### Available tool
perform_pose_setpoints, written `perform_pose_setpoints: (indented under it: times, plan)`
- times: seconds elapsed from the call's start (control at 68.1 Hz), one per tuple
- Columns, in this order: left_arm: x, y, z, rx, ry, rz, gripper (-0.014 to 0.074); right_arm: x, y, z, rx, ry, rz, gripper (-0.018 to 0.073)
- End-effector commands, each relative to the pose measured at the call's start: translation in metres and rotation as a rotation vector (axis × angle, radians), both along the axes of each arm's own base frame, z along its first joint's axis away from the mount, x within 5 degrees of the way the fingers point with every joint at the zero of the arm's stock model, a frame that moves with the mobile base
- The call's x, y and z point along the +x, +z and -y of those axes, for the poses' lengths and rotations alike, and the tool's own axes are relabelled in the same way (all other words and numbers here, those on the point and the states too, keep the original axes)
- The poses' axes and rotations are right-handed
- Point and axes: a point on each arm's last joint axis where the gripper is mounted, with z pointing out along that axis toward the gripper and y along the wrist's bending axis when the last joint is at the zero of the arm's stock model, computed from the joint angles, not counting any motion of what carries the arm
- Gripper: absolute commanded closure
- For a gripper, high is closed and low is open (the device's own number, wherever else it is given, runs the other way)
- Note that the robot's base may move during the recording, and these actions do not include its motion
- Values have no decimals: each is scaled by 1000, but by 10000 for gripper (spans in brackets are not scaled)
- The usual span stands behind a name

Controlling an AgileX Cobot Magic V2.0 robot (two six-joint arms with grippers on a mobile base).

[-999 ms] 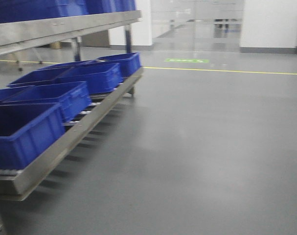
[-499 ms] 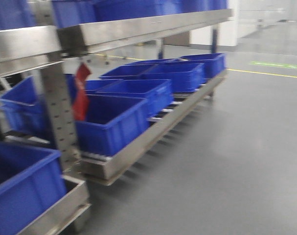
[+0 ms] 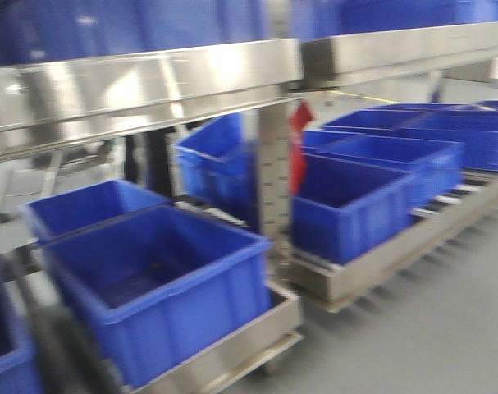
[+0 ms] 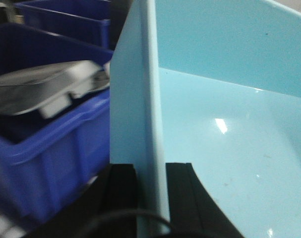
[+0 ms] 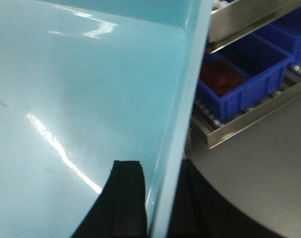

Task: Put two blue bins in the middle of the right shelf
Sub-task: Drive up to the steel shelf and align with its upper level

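A pale sky-blue bin [image 4: 229,124] fills both wrist views, and I see its smooth inside and thick rim. My left gripper [image 4: 150,168] is shut on its left wall, one black finger [image 4: 121,181] outside and one inside. My right gripper [image 5: 159,173] is shut on the bin [image 5: 81,99] at its right wall in the same way. Neither the bin nor the grippers show in the front view. There, the right shelf middle [image 3: 413,45] is the shiny steel rail at the upper right, beyond a perforated upright [image 3: 273,180].
Dark-blue crates [image 3: 166,287] sit on the low tier of the nearer left rack, under its broad steel rail [image 3: 150,82]. Several more crates [image 3: 363,205] line the right rack's low tier. Grey floor [image 3: 454,328] lies at the right. A crate [image 4: 51,144] is close beside the bin.
The front view has swung left: the racks slid rightward across the frame, the open floor has mostly left the view, and the left rack's crates now fill the foreground.
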Motion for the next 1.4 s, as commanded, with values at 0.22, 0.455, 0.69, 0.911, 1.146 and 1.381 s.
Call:
perform_pose_setpoints:
  times: [0.22,0.455,0.69,0.911,1.146,1.381]
  plan:
    - [-5,18,-5,-84,17,97,707,-2,5,6,-42,-8,33,712]
    - [-5,18,-5,-84,17,97,707,-2,5,6,-42,-8,33,712]
    - [-5,18,-5,-84,17,97,707,-2,5,6,-42,-8,33,712]
    - [-5,18,-5,-84,17,97,707,-2,5,6,-42,-8,33,712]
    - [-5,18,-5,-84,17,97,707,-2,5,6,-42,-8,33,712]
    - [-5,18,-5,-84,17,97,707,-2,5,6,-42,-8,33,712]
